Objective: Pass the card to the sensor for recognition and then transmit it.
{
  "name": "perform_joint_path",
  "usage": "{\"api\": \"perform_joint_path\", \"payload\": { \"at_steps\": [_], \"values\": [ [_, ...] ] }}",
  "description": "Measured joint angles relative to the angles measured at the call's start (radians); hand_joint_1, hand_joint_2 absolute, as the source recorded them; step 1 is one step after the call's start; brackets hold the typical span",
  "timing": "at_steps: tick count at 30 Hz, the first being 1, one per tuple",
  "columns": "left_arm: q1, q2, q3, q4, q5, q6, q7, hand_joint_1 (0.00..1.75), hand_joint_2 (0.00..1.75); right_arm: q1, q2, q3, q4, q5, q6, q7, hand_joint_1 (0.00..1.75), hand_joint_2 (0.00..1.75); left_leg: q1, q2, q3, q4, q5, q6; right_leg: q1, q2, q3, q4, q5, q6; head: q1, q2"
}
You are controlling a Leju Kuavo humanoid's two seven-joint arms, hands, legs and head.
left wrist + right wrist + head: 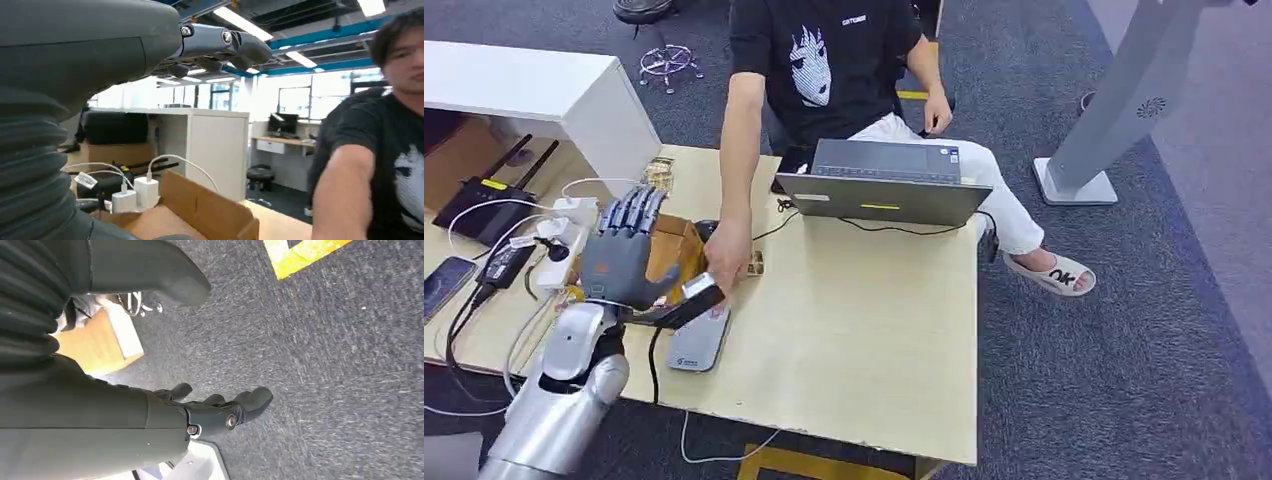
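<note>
**Empty hand open beside the reader**

The left hand (624, 255) is hovering at the table's (864, 330) left side with its fingers stretched up and spread, while the thumb is standing open beside the dark wrist camera. The camera is sticking out toward the person, just above the grey flat sensor (696, 340) lying on the table. The person's hand (727, 252) is reaching in just beyond the camera, while the left hand is empty; whether the card has been read already, I cannot tell.

To do this step well, the left hand should be keeping open and steady, drawing back only once the person's hand is clear, and moving gently rather than pulling away sideways.

The right hand (220, 412) is hanging by the robot's side over the dark carpet, fingers loosely apart and carrying nothing.

Around the work, an open cardboard box (674, 245) is sitting right behind the left hand, and a white power strip (564, 235) with plugs and trailing cables is lying just beside it. A laptop (884, 185) is standing open further along the table. The box wall and the cables are the closest things to snag on when the arm is drawing back; the person's forearm is also crossing the space just beside the hand.
</note>
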Motion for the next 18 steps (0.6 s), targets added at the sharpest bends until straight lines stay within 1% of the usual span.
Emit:
{"api": "perform_joint_path", "payload": {
  "at_steps": [5, 13, 14, 16, 18],
  "values": [
    [0.039, 0.008, 0.0, -0.065, 0.0, -0.009, 0.0, 0.0, 1.75, 0.001, 0.001, -0.006, 0.0, 0.0, 0.0, 0.0, 0.0, 1.75, 0.0, 0.0, 0.0, 0.0, 0.001, 0.0, 0.0, 0.0, 0.001, 0.0, 0.0, 0.0, 0.0, 0.0],
    [0.056, 0.014, 0.0, -0.098, 0.001, -0.013, -0.002, 0.0, 1.75, 0.001, 0.002, -0.01, 0.0, 0.0, 0.0, 0.0, 0.0, 1.75, 0.0, 0.0, 0.0, 0.0, 0.001, 0.0, 0.0, 0.0, 0.001, 0.0, 0.001, -0.001, 0.0, 0.0],
    [0.069, 0.015, 0.0, -0.111, 0.005, -0.016, -0.013, 0.0, 1.75, 0.001, 0.002, -0.014, 0.0, 0.0, -0.001, -0.001, 0.0, 1.75, 0.0, 0.0, 0.0, 0.0, 0.001, 0.0, 0.0, 0.0, 0.001, 0.0, 0.001, -0.001, 0.0, 0.0],
    [0.124, 0.028, 0.0, -0.171, 0.013, -0.034, -0.03, 0.0, 1.75, 0.003, 0.005, -0.027, 0.002, 0.0, -0.002, -0.015, 0.0, 1.75, 0.0, 0.002, 0.0, 0.0, 0.0, -0.001, 0.0, 0.003, 0.0, 0.0, 0.001, -0.001, 0.0, 0.0],
    [0.187, 0.051, -0.001, -0.235, 0.019, -0.066, -0.03, 0.0, 1.75, 0.008, 0.011, -0.043, 0.004, 0.0, -0.002, -0.03, 0.0, 1.75, 0.0, 0.002, 0.0, 0.0, -0.001, -0.002, 0.0, 0.003, 0.0, 0.0, 0.0, -0.001, 0.0, 0.0]
  ]
}}
